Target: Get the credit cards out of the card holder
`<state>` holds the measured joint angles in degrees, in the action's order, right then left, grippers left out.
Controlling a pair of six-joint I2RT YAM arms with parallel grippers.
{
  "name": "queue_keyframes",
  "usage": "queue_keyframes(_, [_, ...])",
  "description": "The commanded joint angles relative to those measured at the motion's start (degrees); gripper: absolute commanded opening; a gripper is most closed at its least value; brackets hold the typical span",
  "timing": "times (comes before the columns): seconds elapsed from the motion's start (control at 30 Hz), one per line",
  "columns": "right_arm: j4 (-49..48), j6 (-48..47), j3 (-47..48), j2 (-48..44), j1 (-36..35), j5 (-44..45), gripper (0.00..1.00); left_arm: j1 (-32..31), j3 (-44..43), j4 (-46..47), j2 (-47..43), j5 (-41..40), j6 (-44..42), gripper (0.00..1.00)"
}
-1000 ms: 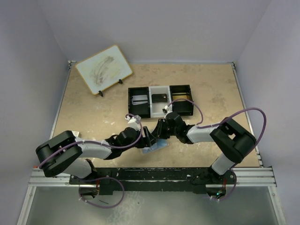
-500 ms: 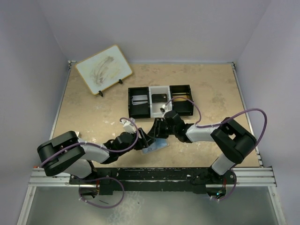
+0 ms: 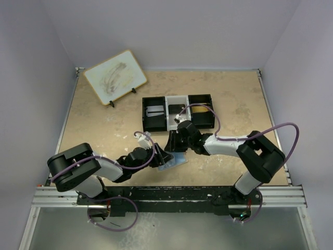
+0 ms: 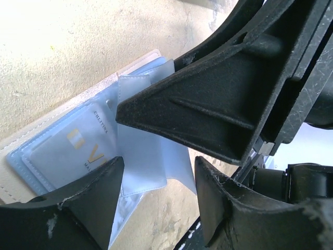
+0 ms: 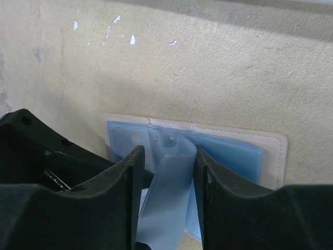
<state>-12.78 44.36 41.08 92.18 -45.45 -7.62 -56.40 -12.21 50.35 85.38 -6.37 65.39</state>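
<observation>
Seems only partly done: can see at least one pale card (image 4: 67, 151) inside the card holder (image 3: 174, 162), open on the tabletop (image 3: 104, 120) at lower centre of the overhead view. Holding the part-open right claw around a clear leaf (image 5: 171, 208) of it, with the left claw (image 4: 158, 172) open astride the same leaf.

The beige speckled tabletop (image 3: 104, 125) carries 3 things: an open pale-blue card holder (image 3: 174, 162) near the front edge, a black-and-white 3-compartment tray (image 3: 178, 98) mid-table, and a wood-framed whiteboard (image 3: 115, 77) propped at the far left corner.
</observation>
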Motion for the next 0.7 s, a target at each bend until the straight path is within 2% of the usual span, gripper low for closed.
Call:
queue_keyframes(0.0, [8.9,-3.4,0.7,-1.2,0.5,5.9,0.39,-0.3,-0.6,0.2,0.2,1.0,-1.0,0.55])
queue_keyframes(0.1, [9.4,-2.7,0.4,-2.1,0.5,4.9,0.29,-0.3,-1.4,-0.6,0.1,1.4,-1.6,0.55])
queue_keyframes(0.27, [7.4,-1.7,-0.9,-3.3,0.6,4.7,0.18,-0.3,-2.3,-0.9,-1.4,1.5,-2.1,0.57])
queue_keyframes(0.37, [4.2,-0.8,-3.0,-3.8,1.0,3.2,0.10,-0.3,-2.5,-5.7,-5.0,-0.7,-2.9,0.59])
queue_keyframes(0.53, [-2.1,1.2,-6.5,-3.5,2.0,-0.3,0.10,-0.3,-2.9,-18.6,-11.1,-6.8,-4.8,0.62])
queue_keyframes(0.67, [-8.3,3.0,-10.1,-3.5,3.8,-4.2,0.15,-0.3,-4.6,-19.9,-9.1,-4.9,-5.8,0.64])
